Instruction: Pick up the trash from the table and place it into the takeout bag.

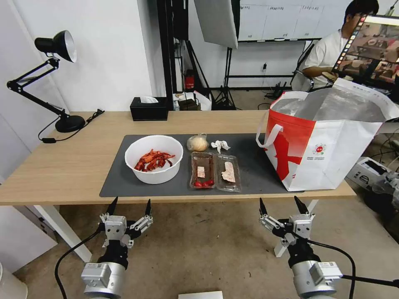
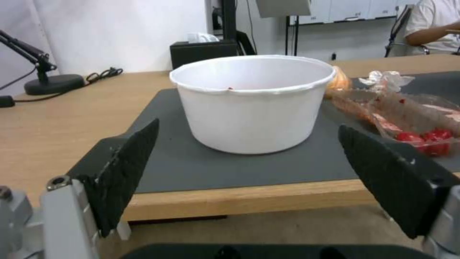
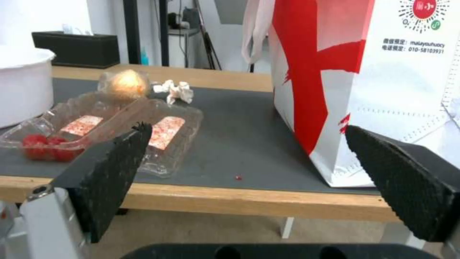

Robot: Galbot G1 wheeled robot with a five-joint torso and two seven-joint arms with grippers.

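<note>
On the table (image 1: 50, 166) the dark grey mat holds the trash. The white bowl (image 1: 153, 159) (image 2: 254, 102) has red scraps in it. Two clear trays (image 1: 215, 171) (image 3: 115, 131) lie to its right. Behind them sit a small bag with a beige lump (image 1: 198, 143) (image 3: 123, 84) and a crumpled tissue (image 1: 220, 145) (image 3: 175, 90). The takeout bag (image 1: 328, 141) (image 3: 364, 82) stands open at the mat's right end. My left gripper (image 1: 129, 204) (image 2: 249, 158) is held open in front of the table edge, above table height, facing the bowl. My right gripper (image 1: 282, 203) (image 3: 249, 162) is held open in front of the edge, above table height, between the trays and the bag.
A black tissue box (image 1: 149, 108) and a black desk lamp (image 1: 45, 79) stand at the back of the table, the lamp's cable trailing on the wood. A person sits at a screen behind the bag. White table legs (image 1: 62, 232) stand under the front edge.
</note>
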